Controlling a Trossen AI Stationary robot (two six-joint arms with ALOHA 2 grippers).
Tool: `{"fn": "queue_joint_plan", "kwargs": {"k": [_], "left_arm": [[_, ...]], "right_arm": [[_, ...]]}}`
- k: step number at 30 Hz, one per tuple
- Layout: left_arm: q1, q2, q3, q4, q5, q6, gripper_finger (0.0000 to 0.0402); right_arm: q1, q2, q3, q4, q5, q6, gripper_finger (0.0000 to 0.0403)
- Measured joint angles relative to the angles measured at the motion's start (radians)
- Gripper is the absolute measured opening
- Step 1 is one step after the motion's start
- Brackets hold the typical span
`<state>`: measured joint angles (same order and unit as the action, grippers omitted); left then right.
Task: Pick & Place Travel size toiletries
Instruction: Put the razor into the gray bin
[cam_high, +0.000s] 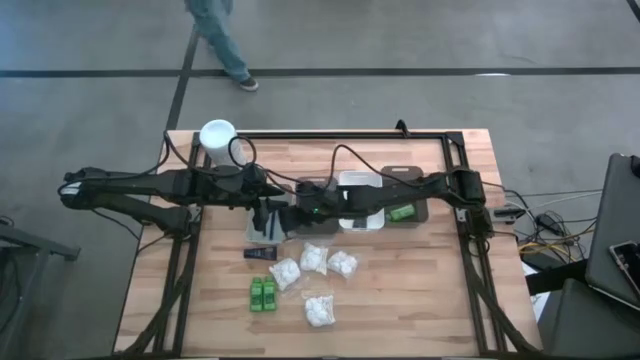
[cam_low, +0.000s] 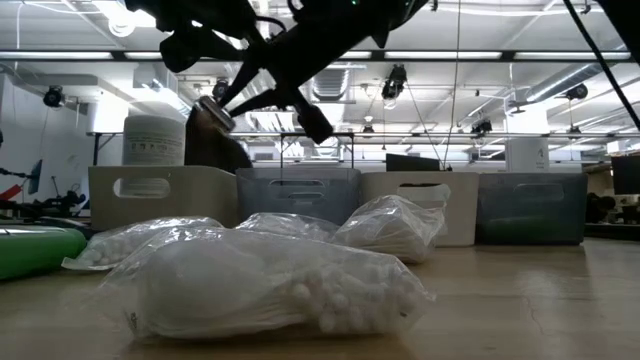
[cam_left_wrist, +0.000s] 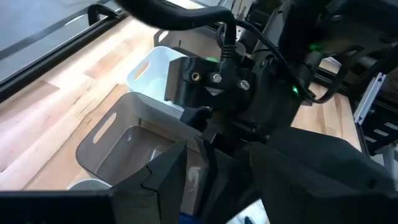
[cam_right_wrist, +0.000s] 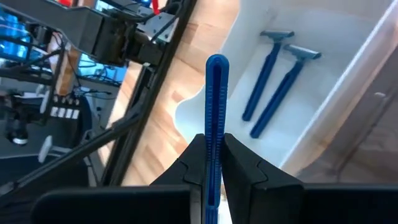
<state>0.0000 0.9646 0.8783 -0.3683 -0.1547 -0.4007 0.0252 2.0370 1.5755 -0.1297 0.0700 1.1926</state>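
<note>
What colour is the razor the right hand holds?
Blue; the razor in the right hand shows best in the right wrist view.

floor (cam_high: 100, 40): grey concrete, dark seams | ceiling lights (cam_low: 560, 57): long bright strips | table (cam_high: 420, 300): light wood planks

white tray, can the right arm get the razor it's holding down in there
Probably yes. The right gripper is shut on a blue razor above the white tray, which is open-topped and holds only two razors, leaving bare floor beside them.

Tall white cylindrical container (cam_high: 217, 137) at the wooden table's (cam_high: 420, 300) far edge, rectangular trays (cam_high: 362, 186) mid-table.
</note>
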Motion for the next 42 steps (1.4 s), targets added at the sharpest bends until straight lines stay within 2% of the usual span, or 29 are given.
{"fn": "queue_joint_plan", "kwargs": {"k": [10, 12, 16, 18, 21, 24, 26, 31, 35, 37, 42], "left_arm": [[0.000, 0.000, 0.000, 0.037, -0.018, 0.015, 0.0181], [0.000, 0.001, 0.000, 0.055, -0.051, 0.014, 0.0181], [0.000, 0.000, 0.000, 0.079, -0.075, 0.002, 0.0181], [0.000, 0.001, 0.000, 0.076, -0.075, 0.002, 0.0181], [0.000, 0.009, 0.000, 0.090, -0.104, 0.017, 0.0181], [0.000, 0.026, 0.000, 0.088, -0.195, 0.033, 0.0181], [-0.001, 0.030, 0.000, 0.110, -0.199, 0.015, 0.0181], [-0.004, 0.055, 0.000, 0.178, -0.192, -0.074, 0.0181], [-0.002, 0.065, 0.000, 0.251, -0.274, -0.110, 0.0181], [-0.001, 0.076, 0.000, 0.282, -0.244, -0.133, 0.0181], [0.053, 0.153, 0.000, 0.350, 0.054, -0.282, 0.0181]], "right_arm": [[0.000, -0.018, -0.008, -0.035, 0.015, 0.007, 0.0024], [0.003, -0.038, -0.008, -0.101, 0.019, -0.005, 0.0024], [0.011, -0.136, -0.034, -0.324, 0.097, -0.040, 0.0024], [0.012, -0.196, -0.081, -0.356, 0.119, -0.044, 0.0024], [0.005, -0.289, -0.183, -0.313, 0.120, -0.041, 0.0024], [0.002, -0.370, -0.292, -0.162, 0.094, -0.054, 0.0024], [0.006, -0.406, -0.339, -0.062, 0.066, -0.097, 0.0024], [0.027, -0.438, -0.377, -0.046, 0.060, -0.206, 0.0024], [0.023, -0.440, -0.383, -0.043, 0.062, -0.228, 0.0024], [0.023, -0.439, -0.383, -0.025, 0.064, -0.241, 0.0024], [0.025, -0.441, -0.383, 0.039, 0.061, -0.273, 0.0024]]}}
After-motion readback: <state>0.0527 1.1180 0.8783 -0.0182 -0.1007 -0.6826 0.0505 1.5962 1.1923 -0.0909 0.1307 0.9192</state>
